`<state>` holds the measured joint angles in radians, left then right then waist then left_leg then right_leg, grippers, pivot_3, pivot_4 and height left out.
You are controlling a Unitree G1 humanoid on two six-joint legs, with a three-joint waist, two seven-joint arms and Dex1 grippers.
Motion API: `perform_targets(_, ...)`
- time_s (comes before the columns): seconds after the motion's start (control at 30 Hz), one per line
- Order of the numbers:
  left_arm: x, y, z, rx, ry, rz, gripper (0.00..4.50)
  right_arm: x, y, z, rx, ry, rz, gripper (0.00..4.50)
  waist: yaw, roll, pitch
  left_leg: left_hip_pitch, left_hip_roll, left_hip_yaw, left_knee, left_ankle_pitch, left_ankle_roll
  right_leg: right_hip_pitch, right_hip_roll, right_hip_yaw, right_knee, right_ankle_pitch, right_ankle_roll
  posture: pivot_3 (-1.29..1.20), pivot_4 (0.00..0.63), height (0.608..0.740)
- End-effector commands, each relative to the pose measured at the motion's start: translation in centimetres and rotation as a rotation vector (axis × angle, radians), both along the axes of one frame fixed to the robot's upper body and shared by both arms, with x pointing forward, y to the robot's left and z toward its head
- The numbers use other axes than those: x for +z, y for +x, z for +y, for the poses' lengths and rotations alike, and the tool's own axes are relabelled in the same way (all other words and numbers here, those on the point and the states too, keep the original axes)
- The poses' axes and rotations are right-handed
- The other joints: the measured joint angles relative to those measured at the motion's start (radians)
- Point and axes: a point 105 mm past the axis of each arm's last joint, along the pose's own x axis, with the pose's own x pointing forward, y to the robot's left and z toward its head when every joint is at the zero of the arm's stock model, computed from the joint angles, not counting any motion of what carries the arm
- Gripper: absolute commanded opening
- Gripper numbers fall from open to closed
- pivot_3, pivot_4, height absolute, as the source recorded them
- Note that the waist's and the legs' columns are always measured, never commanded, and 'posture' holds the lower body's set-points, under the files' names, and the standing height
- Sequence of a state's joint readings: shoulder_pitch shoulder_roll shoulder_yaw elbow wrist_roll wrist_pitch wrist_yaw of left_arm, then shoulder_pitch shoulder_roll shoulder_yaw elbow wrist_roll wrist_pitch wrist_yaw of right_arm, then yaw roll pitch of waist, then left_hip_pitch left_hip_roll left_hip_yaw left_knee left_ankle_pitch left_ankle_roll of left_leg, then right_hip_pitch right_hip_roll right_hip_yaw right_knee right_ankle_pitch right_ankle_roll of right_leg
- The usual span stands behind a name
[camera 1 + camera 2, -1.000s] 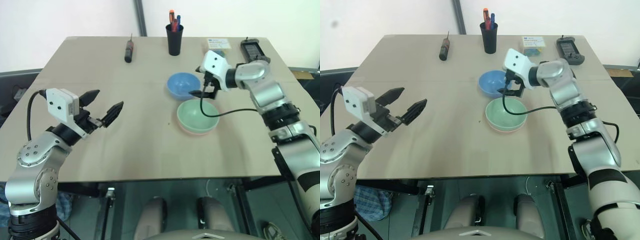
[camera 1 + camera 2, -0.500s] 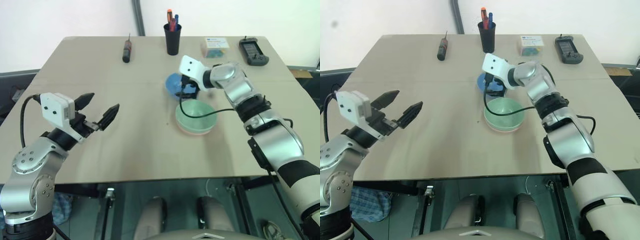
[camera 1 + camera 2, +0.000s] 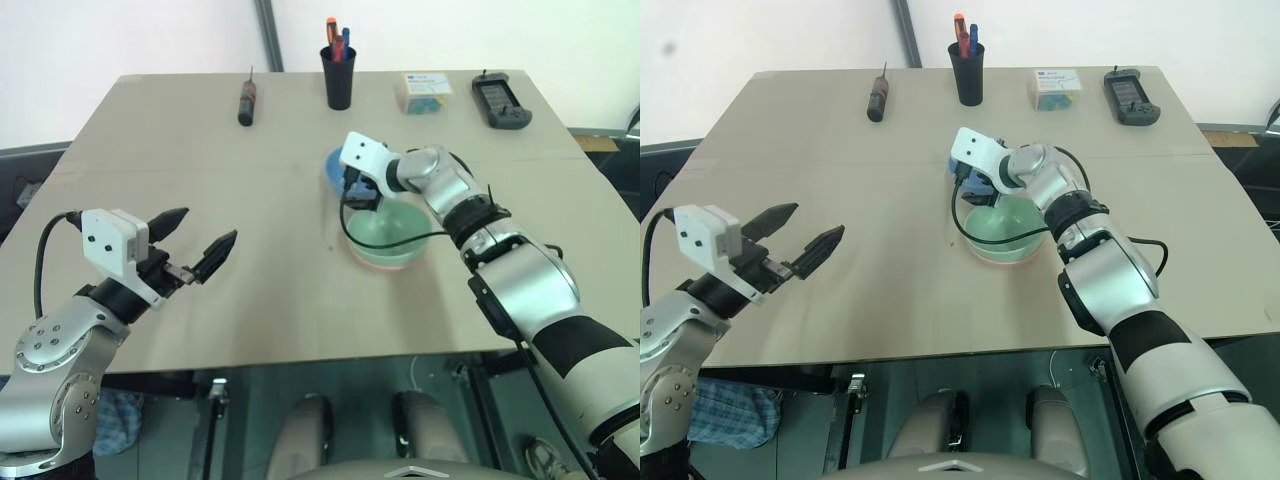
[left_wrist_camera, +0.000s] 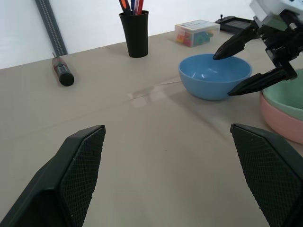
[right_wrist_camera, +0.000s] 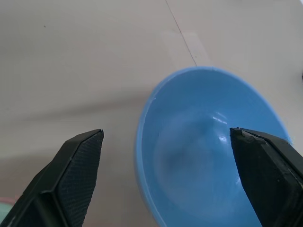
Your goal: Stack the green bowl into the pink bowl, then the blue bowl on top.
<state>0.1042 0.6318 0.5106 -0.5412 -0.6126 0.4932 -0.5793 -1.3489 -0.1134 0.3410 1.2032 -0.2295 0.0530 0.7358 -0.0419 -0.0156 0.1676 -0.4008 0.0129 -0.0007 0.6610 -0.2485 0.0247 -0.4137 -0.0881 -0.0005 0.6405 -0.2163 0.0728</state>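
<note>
The green bowl [image 3: 392, 228] sits nested in the pink bowl [image 4: 279, 125], whose rim shows beneath it, right of the table's centre. Just behind them stands the blue bowl [image 5: 203, 156], upright and empty. My right gripper [image 4: 222, 75] is open and low over the blue bowl. One of its fingers [image 4: 236, 43] is over the bowl's inside. The other hangs outside the rim, on the side towards the green bowl. It holds nothing. My left gripper [image 3: 195, 245] is open and empty, above the table's front left, far from the bowls.
Along the table's far edge stand a black pen cup [image 3: 338, 75], a screwdriver [image 3: 244, 103], a small box of coloured pieces [image 3: 422, 93] and a black handset [image 3: 502, 100]. A black cable loops from my right wrist over the green bowl.
My right gripper has swung left and down, from beside the blue bowl's right edge to over its rim. It stays open. The left gripper has hardly moved. The camera view has shifted.
</note>
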Motion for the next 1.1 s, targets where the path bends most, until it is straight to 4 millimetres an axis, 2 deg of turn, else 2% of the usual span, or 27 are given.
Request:
perform_targets(0.03, 1.2, -0.9, -1.0, -0.062, 0.031, -0.035, 4.47, 0.9, 0.3, 0.4, -0.018, 0.001, -0.032, 4.50, -0.001, 0.000, 0.000, 0.000, 0.000, 0.000, 0.000, 0.000, 0.000, 0.000, 0.000, 0.000, 0.000, 0.000, 0.000, 0.00, 0.150, 0.740)
perform_targets(0.17, 0.9, -1.1, -1.3, -0.089, 0.033, -0.013, 4.47, -0.1, 0.1, 0.8, -0.030, -0.007, -0.009, 4.50, -0.001, 0.000, 0.000, 0.000, 0.000, 0.000, -0.002, 0.000, 0.000, 0.000, 0.000, 0.000, -0.001, 0.000, 0.000, 0.00, 0.150, 0.740)
perform_targets(0.2, 0.8, -1.1, -1.3, -0.094, 0.036, -0.009, 4.50, -0.3, 0.1, 0.9, -0.031, -0.009, -0.006, 4.11, -0.001, 0.000, 0.000, 0.001, 0.000, 0.000, -0.002, 0.000, 0.000, 0.000, 0.000, 0.000, -0.001, 0.000, -0.001, 0.00, 0.150, 0.740)
perform_targets(0.23, 0.8, -1.1, -1.4, -0.097, 0.038, -0.007, 4.50, -0.4, 0.1, 1.0, -0.031, -0.012, -0.004, 4.01, -0.001, 0.000, 0.000, 0.001, 0.000, 0.000, -0.003, 0.000, 0.000, 0.000, 0.000, 0.000, -0.001, 0.000, -0.001, 0.00, 0.150, 0.740)
perform_targets(0.3, 0.8, -1.2, -1.4, -0.100, 0.039, -0.004, 4.50, -0.6, 0.0, 1.1, -0.031, -0.015, -0.001, 3.40, 0.000, 0.000, 0.000, 0.001, 0.000, 0.000, -0.004, 0.000, -0.001, 0.000, 0.000, 0.000, -0.002, -0.001, -0.001, 0.00, 0.150, 0.740)
perform_targets(0.5, 0.7, -1.3, -1.6, -0.114, 0.036, 0.003, 4.50, -1.0, -0.1, 1.4, -0.030, -0.014, 0.011, 0.66, -0.001, 0.000, 0.000, 0.001, 0.000, 0.000, -0.008, 0.001, -0.002, -0.001, 0.000, 0.000, -0.003, -0.001, -0.001, 0.00, 0.150, 0.740)
perform_targets(0.53, 0.7, -1.3, -1.7, -0.115, 0.036, 0.004, 4.50, -1.0, -0.1, 1.4, -0.030, -0.014, 0.011, 0.49, -0.001, 0.000, 0.000, 0.001, 0.000, 0.000, -0.008, 0.001, -0.002, -0.001, 0.000, 0.000, -0.003, -0.001, -0.001, 0.00, 0.150, 0.740)
perform_targets(0.57, 0.7, -1.3, -1.8, -0.119, 0.034, 0.003, 4.50, -1.0, -0.1, 1.4, -0.031, -0.013, 0.011, 0.07, -0.001, 0.000, 0.000, 0.001, 0.000, 0.000, -0.009, 0.001, -0.002, -0.001, 0.000, 0.000, -0.003, -0.001, -0.001, 0.00, 0.150, 0.740)
perform_targets(0.8, 0.6, -1.3, -1.9, -0.125, 0.039, 0.008, 4.50, -0.9, -0.2, 1.5, -0.026, -0.005, 0.009, 0.07, -0.002, 0.000, 0.000, 0.001, 0.000, 0.000, -0.010, 0.001, -0.002, -0.002, 0.000, -0.001, -0.004, -0.001, -0.001, 0.00, 0.150, 0.740)
perform_targets(0.87, 0.6, -1.1, -2.0, -0.128, 0.041, 0.008, 4.50, -0.3, -0.2, 1.8, -0.004, -0.006, -0.015, 0.07, -0.002, 0.001, 0.000, 0.001, 0.000, 0.000, -0.010, 0.001, -0.002, -0.002, 0.000, -0.001, -0.004, -0.001, -0.001, 0.00, 0.150, 0.740)
perform_targets(1.0, 0.5, -1.0, -2.4, -0.147, 0.037, 0.008, 4.50, 2.2, 0.1, 2.0, 0.029, -0.003, -0.117, 0.07, -0.001, 0.000, 0.001, 0.001, 0.000, 0.000, -0.010, 0.001, -0.002, -0.002, 0.000, -0.001, -0.004, -0.001, -0.001, 0.00, 0.150, 0.740)
perform_targets(1.1, 0.6, -0.9, -2.7, -0.165, 0.034, 0.006, 4.50, 5.2, 0.0, 2.2, 0.078, 0.006, -0.198, 0.07, -0.001, 0.001, 0.003, 0.000, 0.000, 0.000, -0.010, 0.001, -0.002, -0.002, 0.000, -0.001, -0.004, -0.001, -0.001, 0.00, 0.150, 0.740)
